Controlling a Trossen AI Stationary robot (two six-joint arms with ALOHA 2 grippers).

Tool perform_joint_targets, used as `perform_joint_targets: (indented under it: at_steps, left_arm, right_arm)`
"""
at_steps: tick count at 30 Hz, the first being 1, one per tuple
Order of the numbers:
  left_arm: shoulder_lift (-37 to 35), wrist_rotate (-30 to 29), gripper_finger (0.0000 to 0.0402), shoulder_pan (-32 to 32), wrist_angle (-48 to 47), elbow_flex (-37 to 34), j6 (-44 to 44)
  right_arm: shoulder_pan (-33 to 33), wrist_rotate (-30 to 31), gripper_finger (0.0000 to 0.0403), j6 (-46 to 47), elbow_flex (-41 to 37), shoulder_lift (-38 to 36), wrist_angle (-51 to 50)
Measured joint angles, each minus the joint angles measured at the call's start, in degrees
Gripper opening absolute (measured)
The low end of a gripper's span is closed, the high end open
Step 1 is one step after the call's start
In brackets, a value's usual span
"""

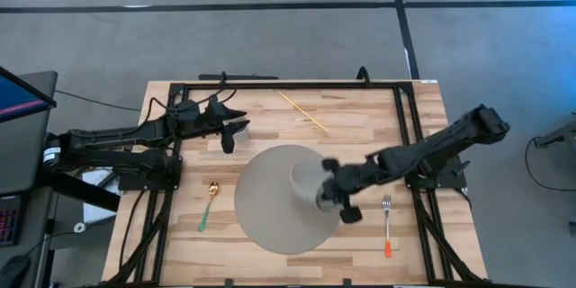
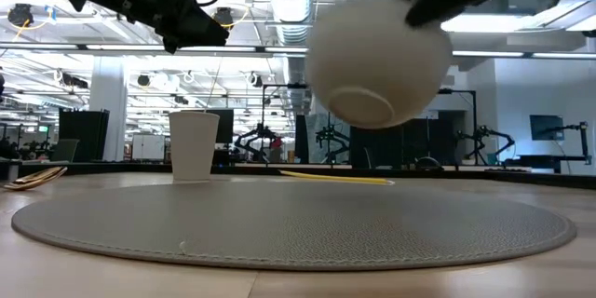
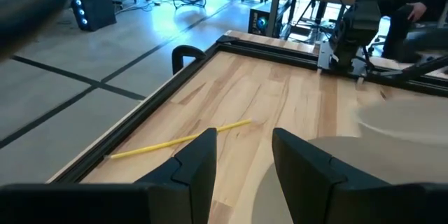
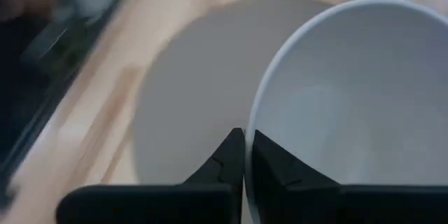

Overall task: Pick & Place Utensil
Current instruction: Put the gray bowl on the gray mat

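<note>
A white bowl (image 1: pixel 309 183) hangs above the round grey mat (image 1: pixel 270 220), lifted clear and tilted in the low view (image 2: pixel 377 56). My right gripper (image 1: pixel 329 194) is shut on it, reaching in from the table's right. A fork with an orange handle (image 1: pixel 387 225) lies on the wood right of the mat. A spoon with a gold bowl and green handle (image 1: pixel 209 205) lies left of it. My left gripper (image 1: pixel 229 131) is open and hovers beside a white paper cup (image 2: pixel 194 144) that stands on its base. My right gripper (image 4: pixel 245 155) pinches the bowl's rim (image 4: pixel 253 119), one finger inside the bowl and one outside. The fingers come slanting down from the table's right. The bowl is lifted clear of the mat and tilted, its foot (image 2: pixel 363 102) facing down and toward the near edge.
A thin yellow stick (image 1: pixel 301 111) lies on the wood near the far edge, also in the left wrist view (image 3: pixel 178 140). A black frame (image 1: pixel 288 84) runs along the table's far side and both flanks. Bare wood lies between the mat and the near edge.
</note>
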Motion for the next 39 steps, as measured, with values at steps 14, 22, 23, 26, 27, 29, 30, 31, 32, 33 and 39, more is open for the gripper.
perform_joint_targets:
  at_steps: [14,22,23,26,27,29,30,31,32,33,39]
  left_arm:
    - [0.0,0.0,0.0140,0.0,0.5,0.0,0.0]
    - [0.0,0.0,0.0140,0.0,1.1,0.0,0.0]
    - [0.0,0.0,0.0140,0.0,1.1,0.0,0.0]
    - [0.0,0.0,0.0140,0.0,1.3,0.0,0.0]
    - [0.0,0.0,0.0140,0.0,1.3,0.0,0.0]
    - [0.0,0.0,0.0140,0.0,1.4,0.0,0.0]
    - [0.0,0.0,0.0140,0.0,1.4,0.0,0.0]
    - [0.0,0.0,0.0140,0.0,1.4,0.0,0.0]
    - [0.0,0.0,0.0140,0.0,1.4,0.0,0.0]
    - [0.0,0.0,0.0140,0.0,1.5,0.0,0.0]
    - [0.0,0.0,0.0140,0.0,1.5,0.0,0.0]
  right_arm:
    - [4.2,-9.9,0.0007,-27.9,-0.1,11.3,7.9]
    - [1.5,-10.0,0.0030,-19.7,-0.1,12.9,9.6]
    - [1.3,-10.0,0.0035,-18.9,-0.1,12.9,9.4]
    - [0.7,-10.0,0.0049,-16.6,0.0,12.9,9.7]
    - [0.5,-10.0,0.0053,-16.2,0.0,12.9,9.7]
    - [0.5,-10.0,0.0059,-16.1,0.0,12.9,9.6]
    - [0.5,-10.0,0.0061,-16.1,0.0,12.9,9.6]
    - [0.5,-10.0,0.0063,-16.1,0.0,12.8,9.6]
    - [0.5,-10.0,0.0065,-16.1,0.0,12.7,9.6]
    - [0.6,-10.0,0.0065,-16.1,0.0,12.6,9.6]
    - [1.0,-10.0,0.0066,-13.6,0.1,10.7,9.5]
